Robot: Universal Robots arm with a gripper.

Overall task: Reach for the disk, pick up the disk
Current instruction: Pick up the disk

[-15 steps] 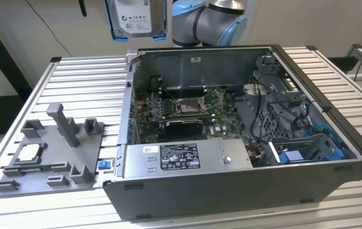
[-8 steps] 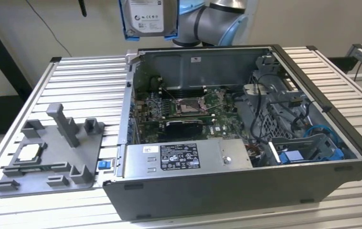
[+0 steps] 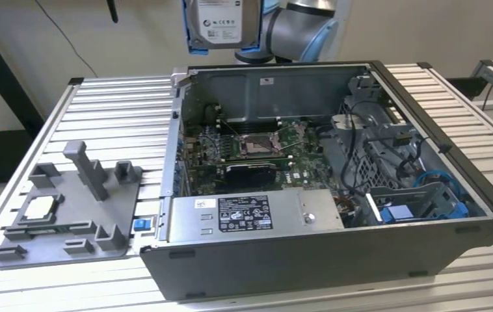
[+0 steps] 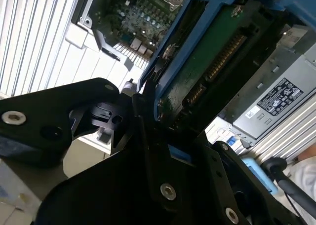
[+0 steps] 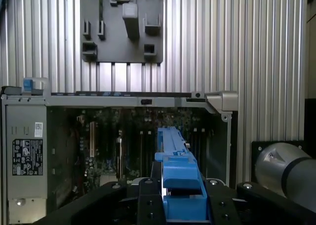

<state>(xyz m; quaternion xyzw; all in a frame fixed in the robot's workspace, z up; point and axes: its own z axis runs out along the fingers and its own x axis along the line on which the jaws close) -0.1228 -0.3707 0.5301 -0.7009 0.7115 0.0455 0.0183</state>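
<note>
In both wrist views the gripper point(image 4: 148, 111) is closed on the disk point(image 4: 207, 52), its black fingers point(image 5: 148, 205) pressed against the blue bracket that frames the drive. In the second wrist view the drive's green circuit-board underside and its row of connector pins face the camera. In the first wrist view the disk point(image 5: 180, 185) is seen edge-on, a blue strip rising out of the gripper point(image 5: 180, 212) above the open computer case point(image 5: 123, 99).

In the exterior view the case point(image 3: 316, 260) lies on its side on the ribbed metal table point(image 3: 116, 110), towards the table's near edge. Just inside its near wall sits the grey power supply point(image 3: 246, 213) with a printed label. Beyond it lie the green motherboard point(image 3: 255, 143) and its processor socket, and a tangle of cables and a blue drive bay point(image 3: 420, 208) fill the near corner on the exterior view's right. Beside the case, near the table's edge on the exterior view's left, rests a grey fixture tray point(image 3: 64, 214) with upright pegs; a small square silver chip point(image 3: 40, 207) lies on it.

Farthest back, above the case's far wall, the disk point(image 3: 220, 23) hangs upright in the air, clear of the case, its white label facing the camera. The grey robot arm point(image 3: 303, 26) is just behind it.
</note>
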